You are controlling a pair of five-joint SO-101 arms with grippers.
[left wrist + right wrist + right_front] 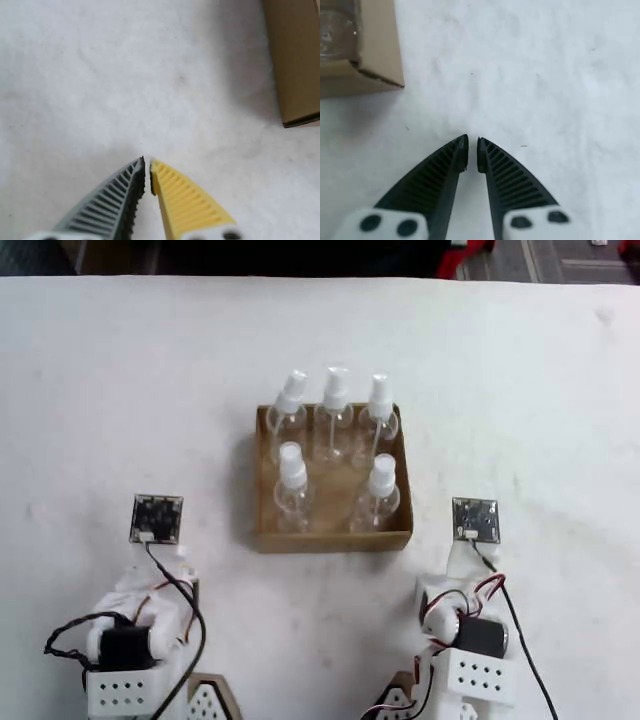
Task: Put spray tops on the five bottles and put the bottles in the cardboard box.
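Observation:
A shallow cardboard box (331, 538) sits in the middle of the white table. Several clear bottles with white spray tops stand upright inside it, one at the back left (287, 415) and one at the front right (377, 495). My left arm rests at the near left, its gripper (148, 162) shut over bare table, one finger grey, one yellow. The box's corner (295, 60) lies off to its side. My right arm rests at the near right, its black gripper (472, 142) shut and holding nothing, with the box corner (370, 60) close by.
The white table surface (120, 390) spreads wide around the box on all sides. The arms' white bases and cables (130, 650) occupy the near edge. Dark floor and a red object (465, 255) lie beyond the far edge.

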